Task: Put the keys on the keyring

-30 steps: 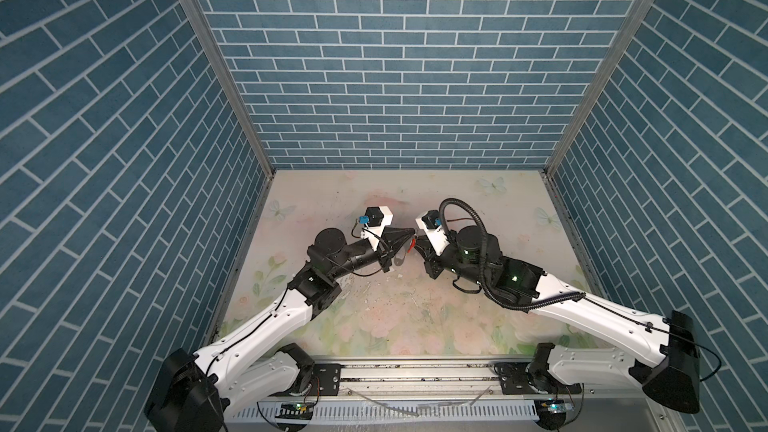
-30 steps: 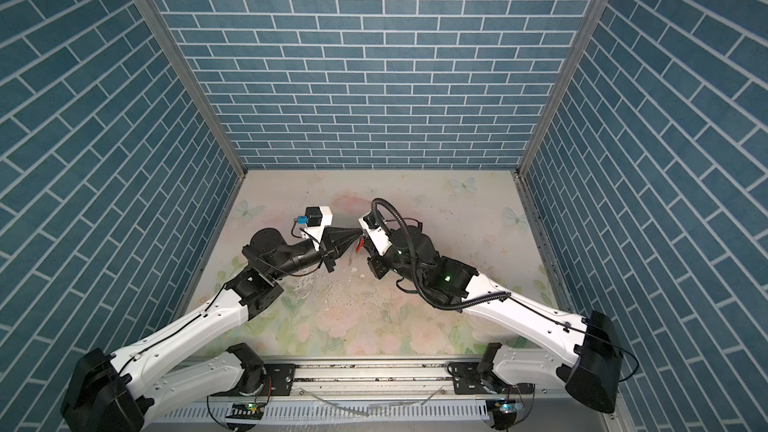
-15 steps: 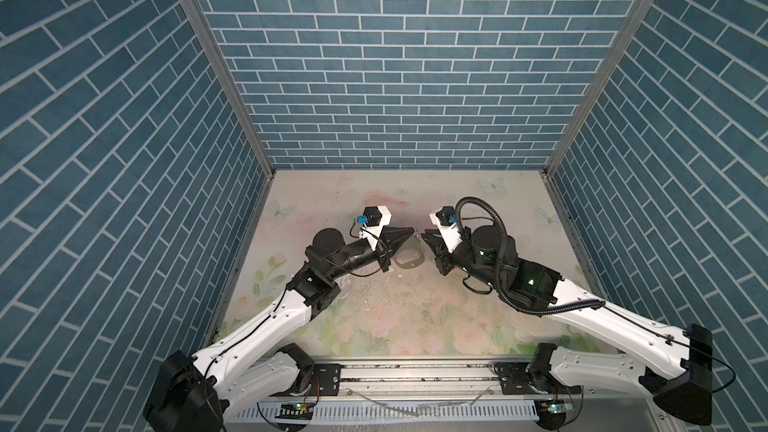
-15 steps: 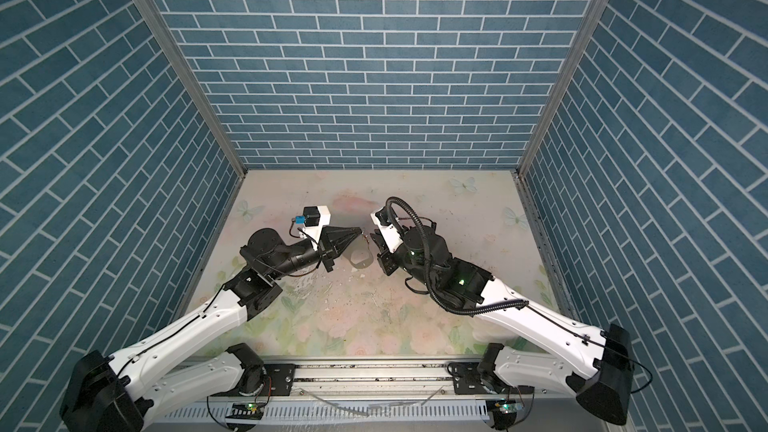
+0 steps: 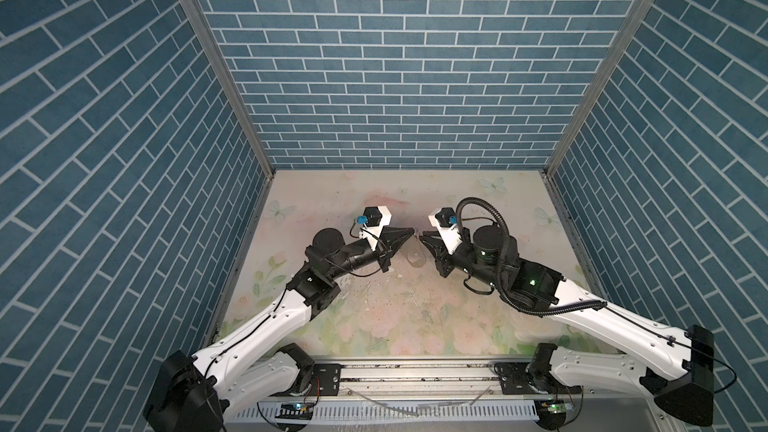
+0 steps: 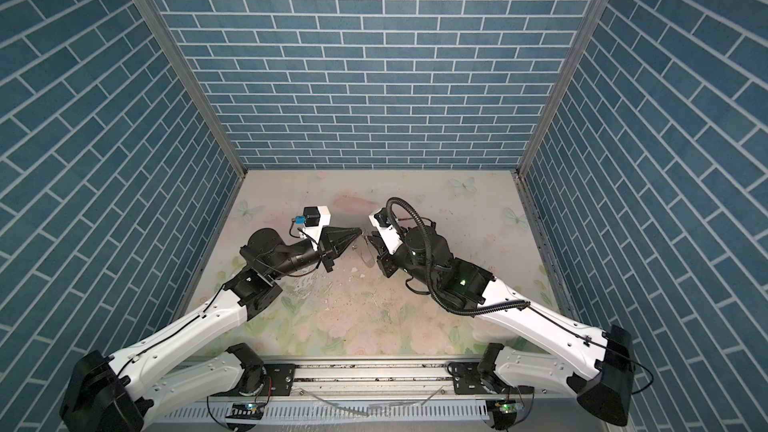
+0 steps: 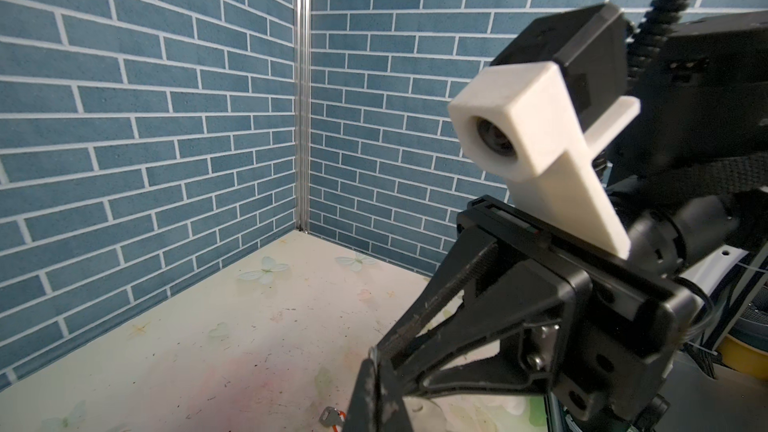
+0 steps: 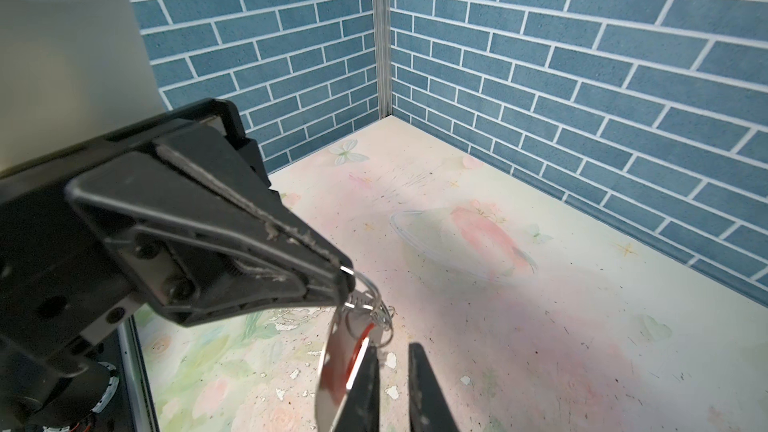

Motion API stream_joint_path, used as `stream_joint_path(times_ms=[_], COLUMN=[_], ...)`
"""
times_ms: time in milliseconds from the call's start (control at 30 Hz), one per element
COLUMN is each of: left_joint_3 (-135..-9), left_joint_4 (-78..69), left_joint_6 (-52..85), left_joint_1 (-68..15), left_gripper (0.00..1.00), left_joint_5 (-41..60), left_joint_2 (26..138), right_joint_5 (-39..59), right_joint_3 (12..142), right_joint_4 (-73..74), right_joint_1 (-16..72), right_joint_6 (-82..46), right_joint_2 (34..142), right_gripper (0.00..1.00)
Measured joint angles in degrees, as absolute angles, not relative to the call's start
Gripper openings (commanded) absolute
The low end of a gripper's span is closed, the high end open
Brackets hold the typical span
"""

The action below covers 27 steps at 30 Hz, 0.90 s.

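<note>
At the front edge of the worktop (image 5: 415, 326) both bases sit on the rail. From there the left arm (image 5: 266, 317) and the right arm (image 5: 590, 317) stretch inward and away, elbows bent, wrists levelled so that the two grippers point at each other, tip almost to tip, above the middle of the worktop.

The left gripper (image 5: 411, 231) has its fingers (image 8: 291, 238) pressed fully together on a small silver ring of the keyring (image 5: 416, 257). The rest of the keyring hangs below that pinch, clear of the worktop, as a pale blurred loop in both top views. A key (image 8: 362, 336) with a red tag dangles among the small rings; whether it is threaded on or only resting against them is hard to make out.

The right gripper (image 5: 424, 238) sits just beside that bundle. Its fingers (image 8: 368, 384) are a narrow gap apart with bare worktop showing between them, one finger close against the red tag.

Below the left gripper's fingers, the red-tagged key (image 7: 331, 415) hangs clear of the worktop, only partly in view.
</note>
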<state>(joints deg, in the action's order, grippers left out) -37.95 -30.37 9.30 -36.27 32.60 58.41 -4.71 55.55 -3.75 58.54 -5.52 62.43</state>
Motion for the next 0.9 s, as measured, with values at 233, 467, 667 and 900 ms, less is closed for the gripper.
stream_joint_path(times_ms=[233, 467, 667, 900], left_joint_3=[-38.0, -38.0, -37.9, -37.0], left_joint_4=[-30.8, -32.4, -33.6, -35.0], left_joint_6=[9.8, 10.7, 11.2, 11.4], left_joint_1=[-36.2, -36.2, -36.2, -36.1], left_gripper=[0.00, 0.00, 0.00, 0.00], left_joint_5=[33.9, 35.0, 35.2, 35.2], left_joint_2=[58.8, 59.5, 59.6, 59.6], right_joint_5=[-2.9, -1.0, 0.6, -1.3], right_joint_3=[55.5, 55.5, 55.5, 55.5], right_joint_4=[-2.8, -1.9, -1.0, -1.5], right_joint_1=[58.5, 58.5, 58.5, 58.5], right_joint_6=[-5.6, -5.7, -6.0, -6.0], right_joint_2=[64.0, 65.5, 65.7, 65.2], right_gripper=[0.15, 0.15, 0.14, 0.15])
